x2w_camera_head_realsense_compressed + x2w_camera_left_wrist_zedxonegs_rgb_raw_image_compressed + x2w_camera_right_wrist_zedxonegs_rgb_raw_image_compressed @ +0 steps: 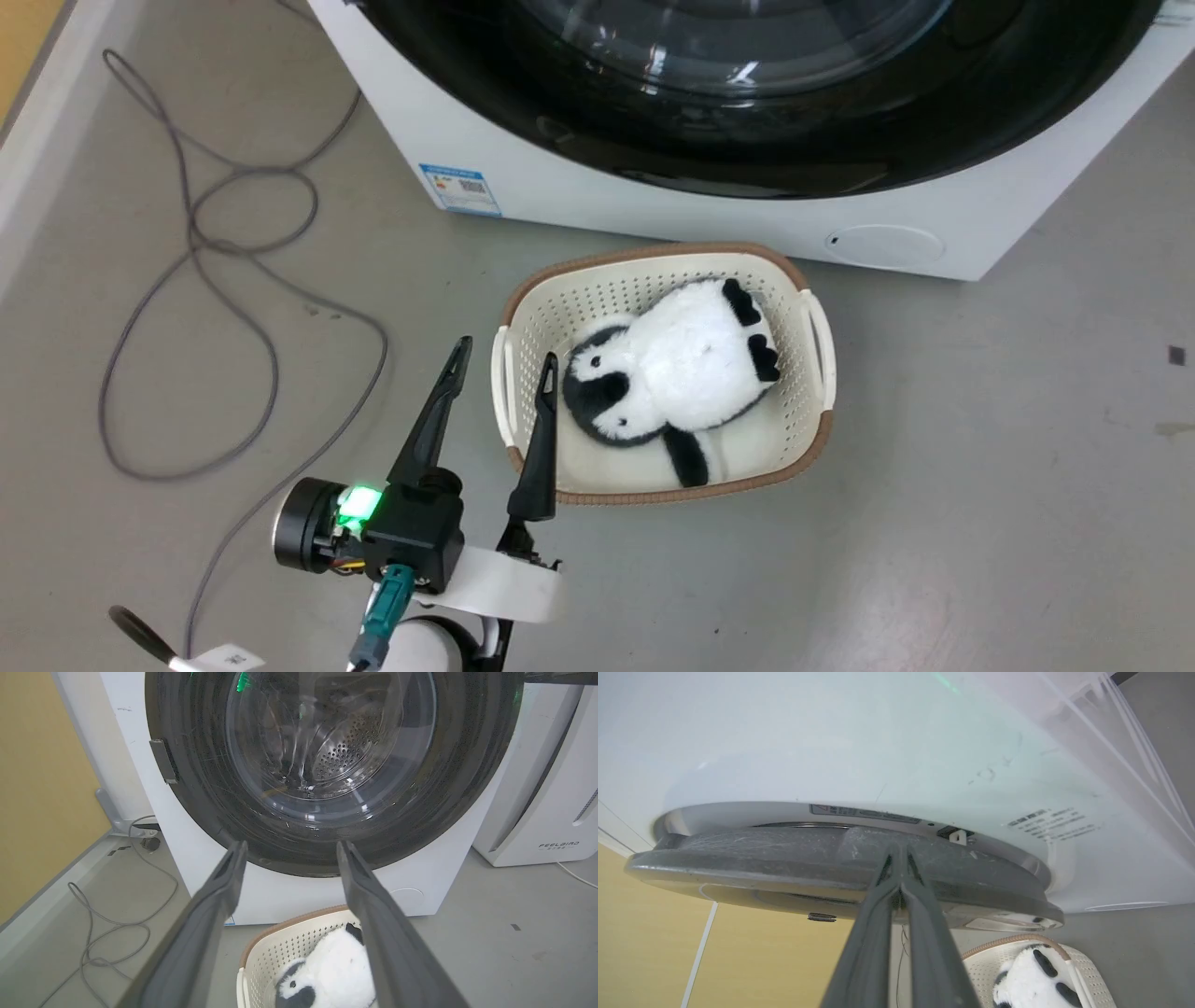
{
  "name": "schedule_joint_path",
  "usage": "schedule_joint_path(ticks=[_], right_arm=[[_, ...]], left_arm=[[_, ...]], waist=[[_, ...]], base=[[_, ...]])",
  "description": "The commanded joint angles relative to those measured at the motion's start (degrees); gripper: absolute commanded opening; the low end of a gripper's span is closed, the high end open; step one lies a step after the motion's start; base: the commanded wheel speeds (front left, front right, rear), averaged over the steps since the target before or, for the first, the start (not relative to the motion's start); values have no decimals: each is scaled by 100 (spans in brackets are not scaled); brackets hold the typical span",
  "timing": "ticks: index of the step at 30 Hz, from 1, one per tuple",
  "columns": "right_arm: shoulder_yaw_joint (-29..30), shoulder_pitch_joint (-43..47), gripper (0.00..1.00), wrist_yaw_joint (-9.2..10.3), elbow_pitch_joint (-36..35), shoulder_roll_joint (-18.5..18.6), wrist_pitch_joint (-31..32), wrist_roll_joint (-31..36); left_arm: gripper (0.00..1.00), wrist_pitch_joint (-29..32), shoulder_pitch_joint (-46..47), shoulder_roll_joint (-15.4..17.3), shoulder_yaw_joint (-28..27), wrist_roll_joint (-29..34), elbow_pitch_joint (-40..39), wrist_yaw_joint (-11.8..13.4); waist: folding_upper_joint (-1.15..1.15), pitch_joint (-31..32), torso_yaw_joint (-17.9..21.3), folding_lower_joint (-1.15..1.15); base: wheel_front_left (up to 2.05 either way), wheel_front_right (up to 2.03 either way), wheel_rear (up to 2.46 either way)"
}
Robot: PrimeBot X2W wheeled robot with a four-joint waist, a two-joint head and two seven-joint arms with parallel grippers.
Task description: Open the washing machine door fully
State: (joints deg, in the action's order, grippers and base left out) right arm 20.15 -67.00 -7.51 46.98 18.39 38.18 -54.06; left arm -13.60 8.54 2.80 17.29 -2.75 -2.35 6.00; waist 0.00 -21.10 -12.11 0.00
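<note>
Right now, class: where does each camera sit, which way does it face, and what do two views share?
Head view: on the head, looking down at the basket and the washing machine door; the open left claw shows.
Left wrist view: on the left wrist, facing the door's glass; its own fingers show.
Right wrist view: on the right wrist, facing the door edge-on; the shut right claw at its rim.
All three share the door and the basket.

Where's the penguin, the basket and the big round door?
penguin toy (686, 359), head view, its white belly.
basket (583, 303), head view, its holey inner wall.
washing machine door (467, 765), left wrist view, its black ring.
</note>
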Motion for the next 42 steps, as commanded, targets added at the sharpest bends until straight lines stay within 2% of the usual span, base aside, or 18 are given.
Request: schedule_joint_path(ticks=[1, 9, 19, 31, 42], right_arm=[[55, -232, 0, 2, 136, 74, 87, -102], [311, -762, 0, 2, 583, 140, 527, -197], [387, -748, 0, 2, 764, 171, 577, 312], [784, -889, 0, 2, 982, -36, 706, 498], [1045, -584, 0, 2, 1011, -124, 1362, 506]], left_arm=[[100, -56, 118, 8, 42, -34, -35, 59], [100, -140, 227, 8, 197, -90, -62, 128], [100, -140, 228, 8, 218, -94, -65, 161], [100, -140, 285, 8, 275, -105, -76, 171], [100, -140, 194, 8, 269, -134, -29, 184]], waist=[[0, -54, -45, 0], [0, -238, -214, 0], [0, -258, -282, 0], [0, -313, -306, 0], [0, -167, -370, 0]], base=[[0, 0, 0], [0, 0, 0], [0, 0, 0], [0, 0, 0], [0, 0, 0]])
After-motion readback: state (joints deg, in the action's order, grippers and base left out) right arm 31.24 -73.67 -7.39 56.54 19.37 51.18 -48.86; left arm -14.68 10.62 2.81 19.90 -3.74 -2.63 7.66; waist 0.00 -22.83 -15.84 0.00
